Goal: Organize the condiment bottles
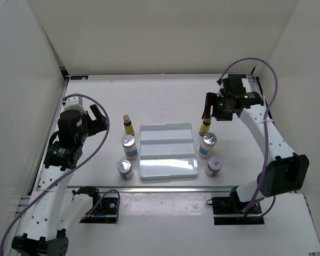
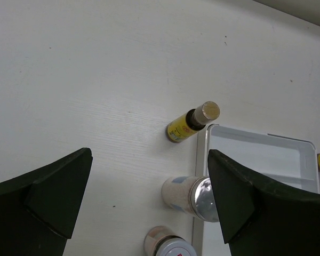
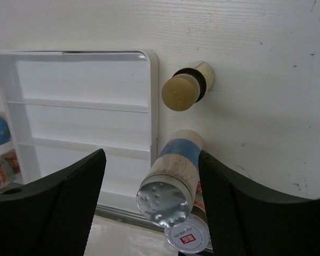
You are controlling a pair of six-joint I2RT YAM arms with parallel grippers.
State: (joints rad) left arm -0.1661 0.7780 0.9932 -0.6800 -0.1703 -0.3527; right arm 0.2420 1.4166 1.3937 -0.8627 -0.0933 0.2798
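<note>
Six condiment bottles stand beside a clear tray (image 1: 167, 128). On its left are an amber bottle (image 1: 128, 125) (image 2: 192, 121), a silver-lidded jar (image 1: 129, 145) (image 2: 194, 196) and a front jar (image 1: 125, 169) (image 2: 168, 244). On its right are an amber bottle (image 1: 205, 127) (image 3: 184, 88), a blue-labelled jar (image 1: 208, 144) (image 3: 173, 178) and a red-marked jar (image 1: 214, 166) (image 3: 188, 236). My left gripper (image 1: 98, 118) (image 2: 149, 160) is open and empty, above the table left of the left row. My right gripper (image 1: 212, 109) (image 3: 151, 157) is open and empty, hovering above the right amber bottle and blue-labelled jar.
The tray (image 3: 85, 106) (image 2: 261, 154) has three empty slots split by low ribs. White walls enclose the table at the back and both sides. The table's front edge (image 1: 165, 188) runs just below the front jars.
</note>
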